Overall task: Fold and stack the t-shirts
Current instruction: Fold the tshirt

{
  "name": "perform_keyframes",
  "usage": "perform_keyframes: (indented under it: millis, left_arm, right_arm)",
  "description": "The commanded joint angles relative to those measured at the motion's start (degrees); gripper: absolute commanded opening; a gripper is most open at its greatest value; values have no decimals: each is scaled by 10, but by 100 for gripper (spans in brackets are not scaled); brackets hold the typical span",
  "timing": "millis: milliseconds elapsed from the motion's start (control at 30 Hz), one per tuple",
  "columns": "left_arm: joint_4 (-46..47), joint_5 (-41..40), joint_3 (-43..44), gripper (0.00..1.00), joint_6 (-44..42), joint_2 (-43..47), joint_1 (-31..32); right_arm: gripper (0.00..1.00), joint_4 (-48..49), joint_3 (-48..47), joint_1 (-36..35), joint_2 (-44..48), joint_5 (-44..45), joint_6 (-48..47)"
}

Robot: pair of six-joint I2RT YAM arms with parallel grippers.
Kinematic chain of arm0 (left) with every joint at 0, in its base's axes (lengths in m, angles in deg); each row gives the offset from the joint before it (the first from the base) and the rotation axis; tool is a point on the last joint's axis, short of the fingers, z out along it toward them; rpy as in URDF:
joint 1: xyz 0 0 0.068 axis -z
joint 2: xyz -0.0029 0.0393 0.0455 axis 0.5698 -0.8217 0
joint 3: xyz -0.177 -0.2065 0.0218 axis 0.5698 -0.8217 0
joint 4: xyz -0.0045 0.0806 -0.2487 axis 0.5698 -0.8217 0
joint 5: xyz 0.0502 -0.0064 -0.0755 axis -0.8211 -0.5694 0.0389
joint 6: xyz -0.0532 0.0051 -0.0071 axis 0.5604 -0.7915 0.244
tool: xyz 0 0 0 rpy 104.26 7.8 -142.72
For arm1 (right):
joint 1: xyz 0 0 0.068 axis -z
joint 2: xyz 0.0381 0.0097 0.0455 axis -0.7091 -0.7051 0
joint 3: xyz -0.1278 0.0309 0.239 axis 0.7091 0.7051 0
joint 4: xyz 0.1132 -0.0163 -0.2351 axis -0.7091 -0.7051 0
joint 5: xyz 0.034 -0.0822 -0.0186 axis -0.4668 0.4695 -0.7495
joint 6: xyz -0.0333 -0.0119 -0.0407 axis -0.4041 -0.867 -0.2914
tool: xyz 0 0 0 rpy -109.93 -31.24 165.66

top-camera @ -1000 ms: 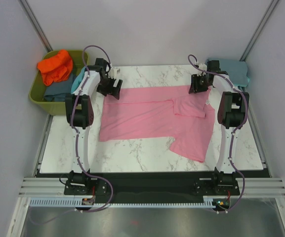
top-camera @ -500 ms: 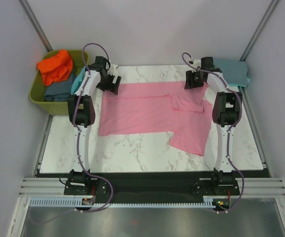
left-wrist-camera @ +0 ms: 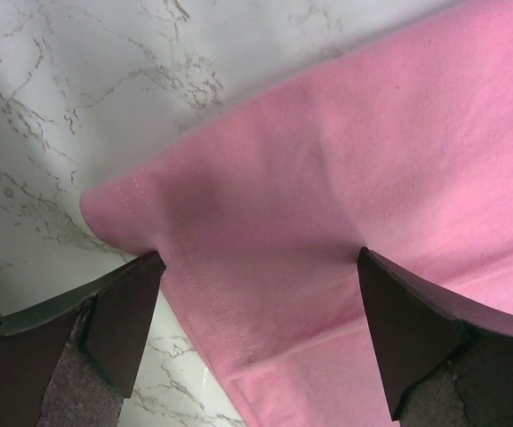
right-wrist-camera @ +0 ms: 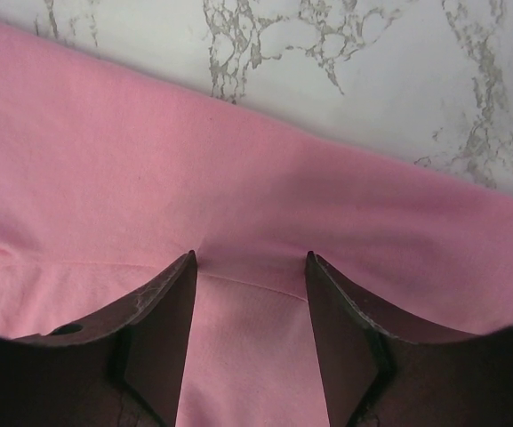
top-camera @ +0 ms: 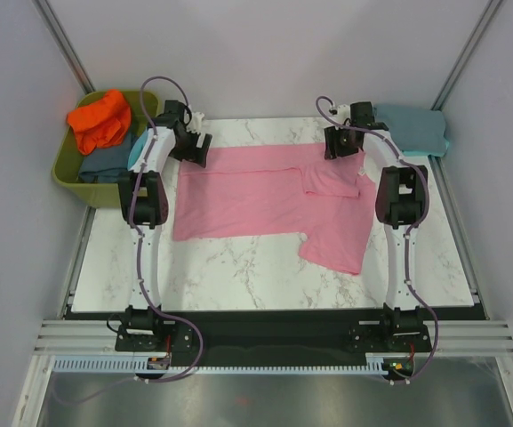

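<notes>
The pink t-shirt (top-camera: 256, 191) lies spread flat on the marble table, one sleeve folded in at its far right. My left gripper (top-camera: 194, 149) is at its far left corner. In the left wrist view (left-wrist-camera: 256, 267) the jaws stand wide apart over the hem (left-wrist-camera: 372, 160). My right gripper (top-camera: 338, 147) is at the far right edge. In the right wrist view (right-wrist-camera: 252, 258) the jaws stand apart with pink cloth (right-wrist-camera: 149, 160) between them. A folded grey-blue t-shirt (top-camera: 412, 127) lies at the back right corner. An orange t-shirt (top-camera: 100, 120) and a slate-blue one (top-camera: 105, 162) lie in the tub.
The olive-green plastic tub (top-camera: 65, 173) stands on the table's back left corner. Bare marble (top-camera: 238, 276) shows in front of the pink shirt. Grey walls close in the back and both sides.
Both grippers have moved toward the far edge of the table, and the pink t-shirt has slid away from me and slightly left with them, lying flatter now.
</notes>
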Motion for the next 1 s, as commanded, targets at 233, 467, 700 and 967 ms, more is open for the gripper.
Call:
perform_keyframes:
  millis: [233,467,700,967]
  left_arm:
    - [-13,129,-92,99,65,272,4]
    - [-19,159,-270,99,131,511,42]
    - [-41,289,-390,99,208,651,41]
    - [-36,174,-567,99,87,792,123]
  right_arm:
    - [66,14,177,1,287,-39,-100]
    - [79,-6,313,0,487,-72,-98]
    - [98,-66,466,-6,637,-95,2]
    - [98,-184,530,-16,773,-150,-55]
